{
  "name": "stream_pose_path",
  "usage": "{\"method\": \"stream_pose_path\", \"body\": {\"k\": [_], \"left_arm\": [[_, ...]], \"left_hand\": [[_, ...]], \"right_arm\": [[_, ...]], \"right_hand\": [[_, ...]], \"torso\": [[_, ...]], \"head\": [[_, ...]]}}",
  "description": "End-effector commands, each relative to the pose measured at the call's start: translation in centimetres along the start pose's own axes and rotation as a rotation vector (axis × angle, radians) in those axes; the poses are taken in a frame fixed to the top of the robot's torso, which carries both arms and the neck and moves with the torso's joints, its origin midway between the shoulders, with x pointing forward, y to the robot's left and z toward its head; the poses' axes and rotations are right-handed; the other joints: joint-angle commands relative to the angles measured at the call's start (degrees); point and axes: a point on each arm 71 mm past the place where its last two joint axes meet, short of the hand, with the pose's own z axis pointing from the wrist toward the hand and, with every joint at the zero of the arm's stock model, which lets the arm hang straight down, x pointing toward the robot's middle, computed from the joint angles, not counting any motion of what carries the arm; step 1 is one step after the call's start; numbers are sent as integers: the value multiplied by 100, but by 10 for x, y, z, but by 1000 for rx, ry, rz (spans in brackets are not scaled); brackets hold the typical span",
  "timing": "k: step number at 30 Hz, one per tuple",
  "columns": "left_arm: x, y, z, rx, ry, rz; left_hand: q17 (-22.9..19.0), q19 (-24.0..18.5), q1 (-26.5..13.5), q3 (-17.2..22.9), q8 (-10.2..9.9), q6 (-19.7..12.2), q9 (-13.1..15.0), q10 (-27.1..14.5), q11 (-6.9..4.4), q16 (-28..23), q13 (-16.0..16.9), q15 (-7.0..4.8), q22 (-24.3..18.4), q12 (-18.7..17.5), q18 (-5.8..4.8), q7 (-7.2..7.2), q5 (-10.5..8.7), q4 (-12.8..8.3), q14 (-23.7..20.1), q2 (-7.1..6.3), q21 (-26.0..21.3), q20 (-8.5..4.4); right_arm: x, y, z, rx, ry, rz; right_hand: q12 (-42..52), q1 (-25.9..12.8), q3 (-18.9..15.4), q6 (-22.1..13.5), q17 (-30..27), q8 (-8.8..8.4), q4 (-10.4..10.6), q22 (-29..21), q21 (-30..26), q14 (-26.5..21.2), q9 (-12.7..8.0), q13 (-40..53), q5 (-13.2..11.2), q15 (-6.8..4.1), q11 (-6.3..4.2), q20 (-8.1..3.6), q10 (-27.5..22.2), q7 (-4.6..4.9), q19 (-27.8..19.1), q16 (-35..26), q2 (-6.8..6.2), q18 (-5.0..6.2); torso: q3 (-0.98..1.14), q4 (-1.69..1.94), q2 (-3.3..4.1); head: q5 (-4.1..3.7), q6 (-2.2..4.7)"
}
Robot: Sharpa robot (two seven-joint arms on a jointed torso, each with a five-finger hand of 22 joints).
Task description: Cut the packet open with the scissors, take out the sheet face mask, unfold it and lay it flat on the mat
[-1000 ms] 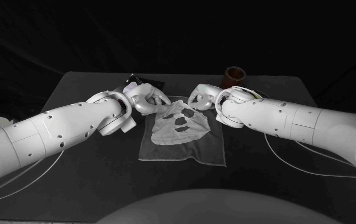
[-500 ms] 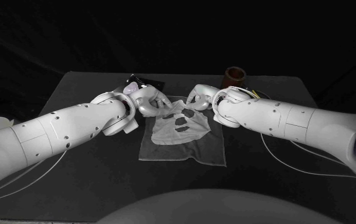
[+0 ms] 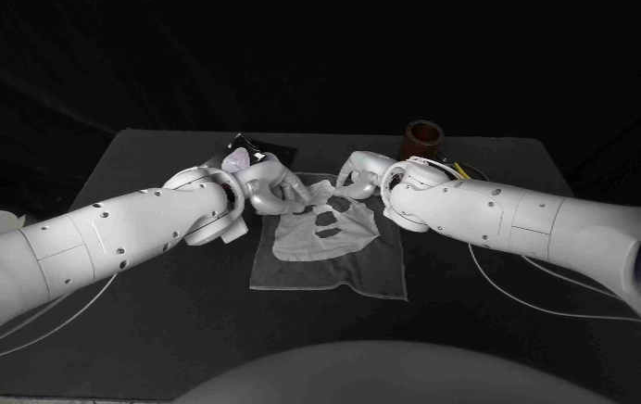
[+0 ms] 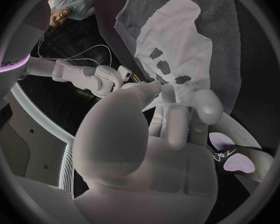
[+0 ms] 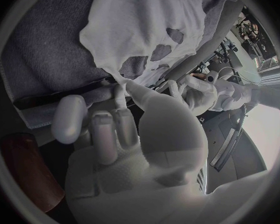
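Nearest on the black table (image 3: 147, 321), front edge of the grey mat (image 3: 327, 282), bare and smooth. Just beyond, lower part of the sheet face mask (image 3: 318, 237), unfolded and flat on the mat, eye and mouth holes dark against the white. Hardly shifted from a second ago.

At the mask's far edge, left hand (image 3: 268, 188): sunk a little toward the mat and edged inward over the last second. Thumb and a finger part open at the mask's top edge, other fingers stretched alongside.

Opposite, right hand (image 3: 363, 174): barely moved, forearm slightly further inward. Pinching the top edge on its own side between thumb and fingertip, remaining fingers half extended.

Reads as the tail end of the laying-down: top edge nearly settled, letting go and perhaps a last smoothing probably the only steps left. Some risk of wet sheet clinging to the fingertips on release.

Farther back, just behind the left hand, dark packet (image 3: 248, 151) near the mat's far corner. Farthest, behind the right wrist, a brown cup (image 3: 423, 133)
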Motion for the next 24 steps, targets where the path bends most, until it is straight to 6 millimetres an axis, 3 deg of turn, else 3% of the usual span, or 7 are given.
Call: {"method": "stream_pose_path", "body": {"k": [1, 3, 7, 11, 17, 19, 24], "left_arm": [[2, 2, 1, -21, 20, 40], [2, 4, 2, -35, 14, 46], [3, 9, 4, -58, 3, 53], [2, 14, 5, -92, -7, 63], [-2, 21, 4, -125, -40, 73], [-4, 24, 3, -134, -51, 75], [-5, 27, 2, -150, -46, 76]], "left_hand": [[28, 61, -20, 1, -122, -182, -44, 38, -11, 49, -2, -12, 17, 23, 46, 11, -8, -37, 46, -30, 36, 1], [32, 65, -33, -2, -184, -272, -67, 31, -7, 52, -4, -11, 19, 21, 45, 20, -9, -32, 48, -31, 40, -2], [43, 62, -50, -5, -368, -641, -155, 5, -13, 59, -4, -11, 13, 24, 46, 10, -9, -18, 50, -17, 35, -3], [88, 79, -72, -15, -522, -1000, -237, -18, -20, 83, 2, -18, 34, 34, 40, -6, -10, 8, 71, 1, 62, -7], [131, 98, -70, -38, -665, -1349, -315, -25, -36, 109, 35, -28, 58, 90, 33, -33, -9, 19, 93, 7, 93, -12], [142, 105, -66, -42, -691, -1412, -328, -26, -43, 115, 43, -33, 67, 103, 31, -44, -10, 19, 98, 8, 104, -15], [169, 122, -65, -43, -684, -1376, -319, -13, -47, 129, 54, -38, 88, 126, 25, -39, -10, 24, 113, 19, 129, -18]], "right_arm": [[-3, -2, 0, 26, -51, -62], [-3, -1, 0, 25, -54, -76], [-3, 0, 1, 25, -61, -94], [-4, -2, 0, 28, -78, -97], [-8, -6, -3, -3, -101, -47], [-9, -7, -5, -45, -100, -12], [-13, -4, -11, -166, -126, 45]], "right_hand": [[-7, 104, -44, 98, 1509, 60, -13, 20, -16, 603, 34, 925, -18, -76, -80, -15, 313, -36, 18, 37, -14, 41], [-2, 171, -40, 179, 1509, 115, -39, 39, -4, 603, 64, 930, -18, -102, -114, -36, 317, -76, 29, 37, 3, 38], [13, 504, 111, 432, 1509, 344, -211, 85, 20, 603, 213, 946, -21, -226, -268, -134, 331, -257, 55, 37, 157, 32], [26, 599, 200, 434, 1509, 423, -276, 96, 22, 603, 286, 959, -21, -269, -309, -182, 342, -295, 62, 37, 217, 29], [-130, 256, 31, 89, 1423, 300, -97, -82, -169, 581, 289, 837, -6, -185, -182, -151, 277, -132, -38, -10, 28, 58], [-252, 187, -24, -261, 1386, 89, -34, -206, -310, 571, 220, 741, -11, -81, -51, -78, 215, 25, -121, -31, -27, 77], [-375, 281, 21, -430, 1292, -51, -41, -355, -478, 545, 177, 643, -9, -1, 35, 2, 150, 120, -217, -85, 51, 114]], "torso": [[2, -4, 1], [2, -6, 2], [-2, -10, 1], [3, 0, 0], [0, -11, 0], [-3, -8, -2], [2, -7, -3]], "head": [[0, 1], [1, 1], [0, 1], [4, 1], [35, 1], [39, 1], [62, 1]]}}
